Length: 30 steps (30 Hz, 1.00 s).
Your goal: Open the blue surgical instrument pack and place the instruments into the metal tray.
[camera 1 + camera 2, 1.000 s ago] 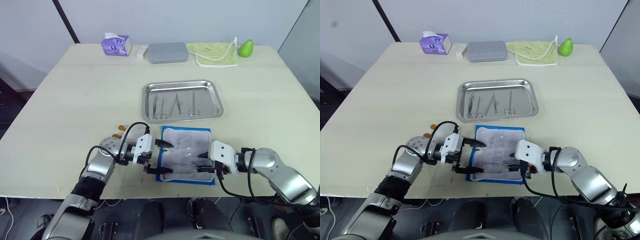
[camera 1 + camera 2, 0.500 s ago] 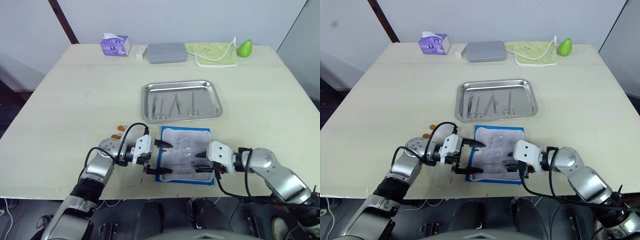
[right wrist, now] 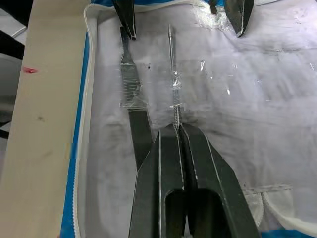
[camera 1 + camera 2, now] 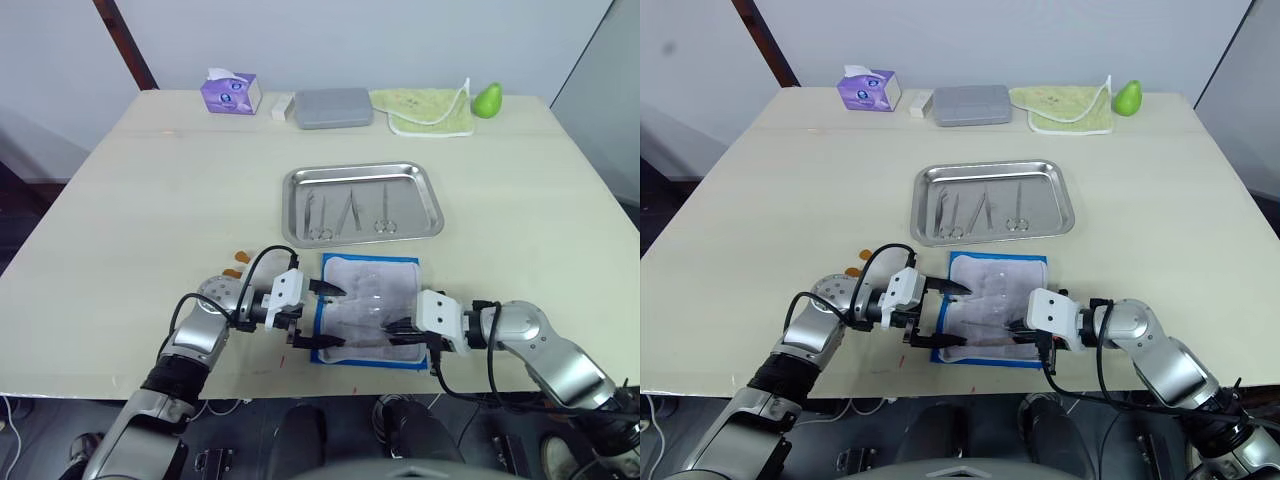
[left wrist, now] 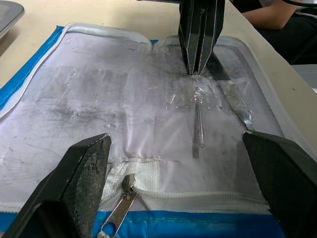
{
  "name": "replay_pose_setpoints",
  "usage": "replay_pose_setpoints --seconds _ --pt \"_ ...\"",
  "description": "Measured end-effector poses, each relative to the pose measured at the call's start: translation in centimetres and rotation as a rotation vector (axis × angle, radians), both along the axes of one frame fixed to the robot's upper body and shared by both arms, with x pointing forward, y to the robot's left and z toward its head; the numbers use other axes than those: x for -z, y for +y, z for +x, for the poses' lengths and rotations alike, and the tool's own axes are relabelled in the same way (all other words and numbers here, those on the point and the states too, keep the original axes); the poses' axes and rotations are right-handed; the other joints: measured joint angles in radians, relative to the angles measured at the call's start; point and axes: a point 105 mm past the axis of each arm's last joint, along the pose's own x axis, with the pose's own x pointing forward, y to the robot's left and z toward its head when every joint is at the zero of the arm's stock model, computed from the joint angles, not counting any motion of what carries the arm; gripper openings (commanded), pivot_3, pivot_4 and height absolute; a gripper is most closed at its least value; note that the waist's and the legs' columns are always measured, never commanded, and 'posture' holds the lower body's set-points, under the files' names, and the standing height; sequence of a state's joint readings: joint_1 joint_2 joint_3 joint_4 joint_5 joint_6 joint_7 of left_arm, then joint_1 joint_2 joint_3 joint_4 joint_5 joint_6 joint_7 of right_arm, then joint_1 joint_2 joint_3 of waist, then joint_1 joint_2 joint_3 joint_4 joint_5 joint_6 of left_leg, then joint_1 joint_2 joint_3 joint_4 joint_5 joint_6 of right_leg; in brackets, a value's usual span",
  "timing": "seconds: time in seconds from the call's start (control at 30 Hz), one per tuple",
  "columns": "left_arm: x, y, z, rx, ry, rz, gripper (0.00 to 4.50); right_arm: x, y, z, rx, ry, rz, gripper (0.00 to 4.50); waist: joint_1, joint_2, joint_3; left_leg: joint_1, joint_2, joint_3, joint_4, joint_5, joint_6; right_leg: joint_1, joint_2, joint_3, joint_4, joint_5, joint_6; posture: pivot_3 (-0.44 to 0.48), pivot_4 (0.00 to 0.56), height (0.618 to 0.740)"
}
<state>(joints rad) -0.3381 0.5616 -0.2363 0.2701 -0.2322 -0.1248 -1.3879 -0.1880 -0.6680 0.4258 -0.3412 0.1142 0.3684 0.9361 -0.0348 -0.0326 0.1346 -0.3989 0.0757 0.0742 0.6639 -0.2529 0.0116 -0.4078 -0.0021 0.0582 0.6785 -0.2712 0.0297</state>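
Pack (image 4: 368,310) open flat on desk (image 4: 150,200), blue edge, whitish clear lining up, between left pincer (image 4: 322,315) and right pincer (image 4: 395,328). Thin rod-like instrument (image 3: 172,74) on lining, near end pinched in right pincer's closed tips. Flat-handled instrument (image 3: 132,101) just beside it, under clear film. Tray (image 4: 433,196) beyond pack, farther from both pincers; four instruments (image 4: 350,212) inside, side by side.
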Motion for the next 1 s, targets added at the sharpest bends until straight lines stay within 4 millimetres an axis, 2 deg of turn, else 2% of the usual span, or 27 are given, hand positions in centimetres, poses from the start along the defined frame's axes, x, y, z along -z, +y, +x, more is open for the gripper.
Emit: replay_pose_setpoints --seconds 0.47,0.8,1.0 --pt "-0.1 -0.1 -0.1 -0.002 -0.004 -0.001 4.5 -1.6 0.8 0.4 -0.018 0.041 -0.115 0.06 0.001 0.001 0.001 -0.001 0.0 0.0 0.0 0.0 0.0 -0.001 0.0 0.001 0.0 0.0 -0.001 0.0 0.15 0.74" --pt "0.0 0.0 -0.3 -0.001 -0.015 -0.007 4.5 -3.7 0.7 0.9 -0.003 0.078 -0.172 0.06 -0.001 0.002 0.002 -0.002 0.0 0.0 0.0 0.0 0.0 -0.002 0.0 0.001 0.0 0.0 -0.001 0.0 0.15 0.74" --pt "-0.1 -0.1 -0.2 0.001 -0.014 -0.007 4.5 -4.0 0.5 0.6 -0.003 0.078 -0.205 0.06 -0.001 0.003 0.003 -0.002 0.0 0.0 0.0 0.0 0.0 -0.002 -0.001 0.001 0.0 0.0 -0.001 0.0 0.15 0.74"
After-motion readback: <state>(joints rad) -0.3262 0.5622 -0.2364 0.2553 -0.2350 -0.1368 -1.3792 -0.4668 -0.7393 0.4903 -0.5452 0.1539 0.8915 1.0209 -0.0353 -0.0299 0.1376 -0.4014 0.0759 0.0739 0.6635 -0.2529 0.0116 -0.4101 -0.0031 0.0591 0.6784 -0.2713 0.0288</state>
